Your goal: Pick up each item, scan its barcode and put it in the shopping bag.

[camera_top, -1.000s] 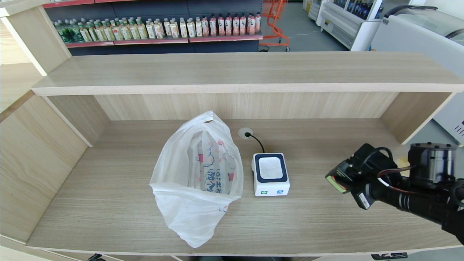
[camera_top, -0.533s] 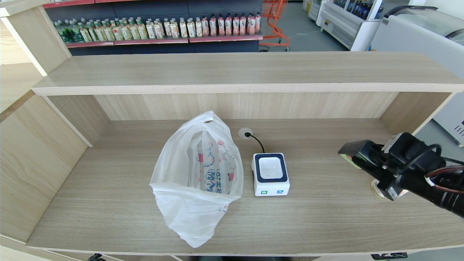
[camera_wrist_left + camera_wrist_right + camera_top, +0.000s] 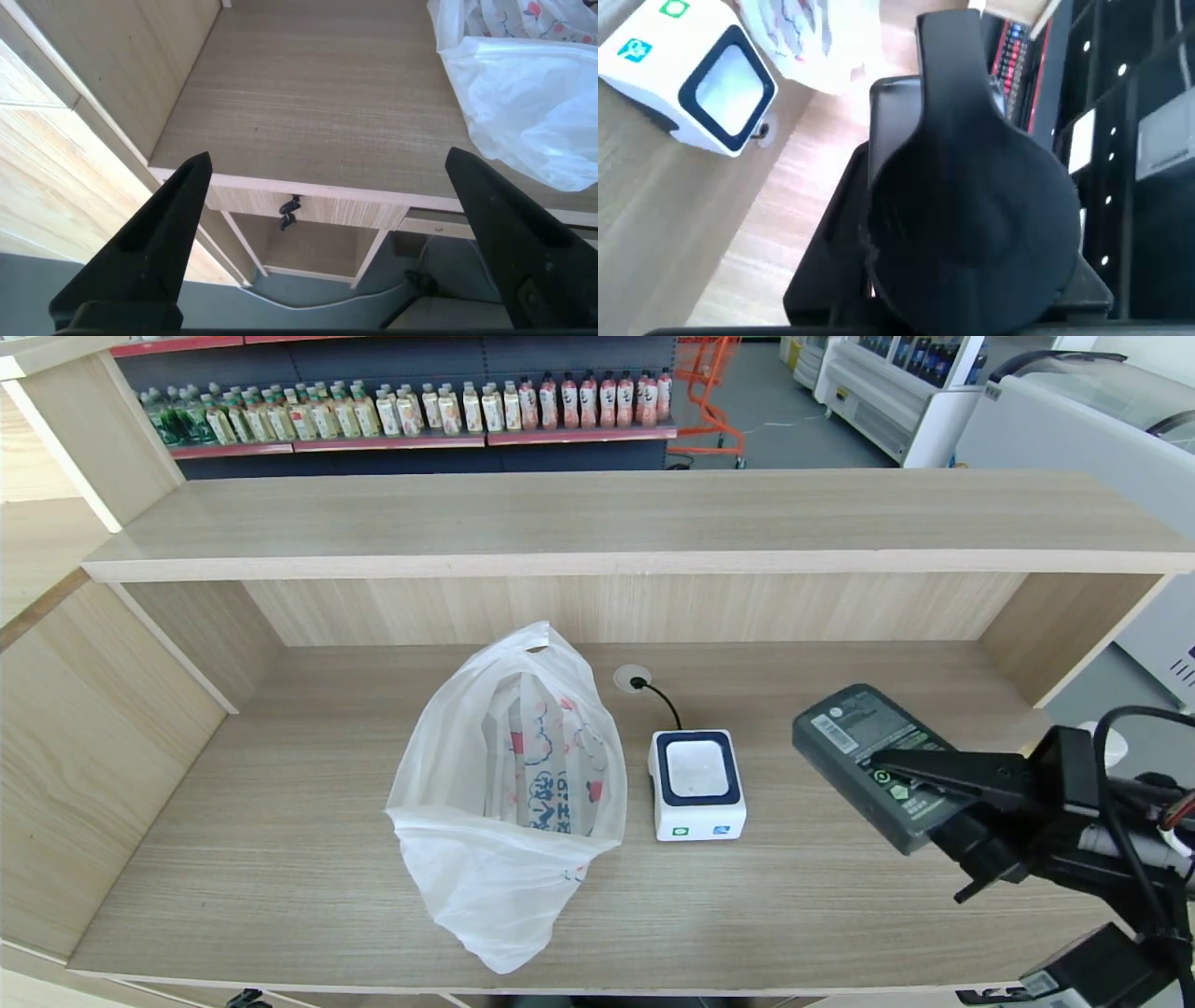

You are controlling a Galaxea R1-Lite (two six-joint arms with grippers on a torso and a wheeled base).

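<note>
Pale matt wood-grain counter (image 3: pixel 280 859), shop shelving (image 3: pixel 411 415) behind. Far left of the white square barcode scanner (image 3: pixel 697 784), by the counter's near edge, we log the left gripper (image 3: pixel 327 168), fingers spread wide. Just left of the scanner: thin crinkled white plastic shopping bag (image 3: pixel 509 784), mouth open. Right of the scanner, above the counter: flat dark grey rectangular packet (image 3: pixel 864 728), barcode label up, pinched at one end by the right gripper (image 3: pixel 924 789). We judge it light, stiff, slick; hold across flat faces, clear of label.
</note>
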